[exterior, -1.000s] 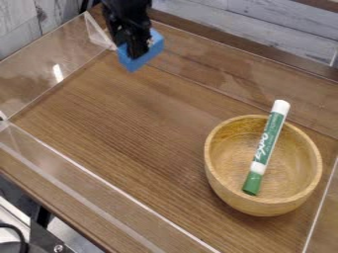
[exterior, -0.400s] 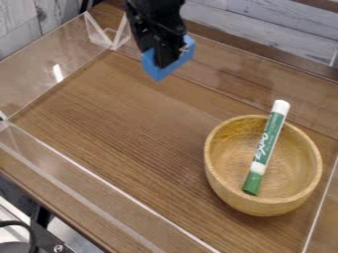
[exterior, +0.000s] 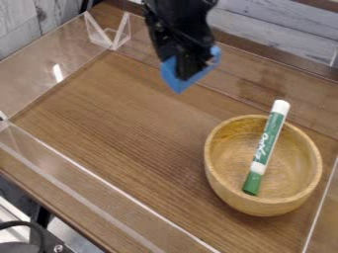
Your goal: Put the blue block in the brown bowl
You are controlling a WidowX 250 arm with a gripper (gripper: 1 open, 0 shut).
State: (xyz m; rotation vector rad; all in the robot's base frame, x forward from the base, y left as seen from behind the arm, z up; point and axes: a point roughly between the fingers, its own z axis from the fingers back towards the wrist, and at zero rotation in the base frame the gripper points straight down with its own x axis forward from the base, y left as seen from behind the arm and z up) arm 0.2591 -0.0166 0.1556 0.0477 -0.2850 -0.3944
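Evidently the carrying step: block in the grasp, bowl awaiting it. Largest first. Desk (exterior: 126, 138): brown wood, grain running across it, wide bare stretch in front of the bowl's left side in the view. Clear plastic-like wall (exterior: 40, 163) along the near left edge, low, see-through; similar edging at the back and right.

Arm: dark, reaching in from the top of the view, blurred. Bowl (exterior: 216, 170): light brown, round, lower right of the view, upright on the desk. Marker (exterior: 268, 148), green and white, leans in it, one end down inside, the other over the far rim.

End effector (exterior: 183, 71): dark fingers closed about the blue block (exterior: 184, 77), which hangs above the desk, up and to the left of the bowl, apart from it. Finger contact too blurred to trace.

Next move, my judgement: carry the block over the bowl, lower, let go. Best drop spot looks to be the bare floor left of the marker; coming down on the marker could tip it or bounce the block off. Release short of the rim would miss.
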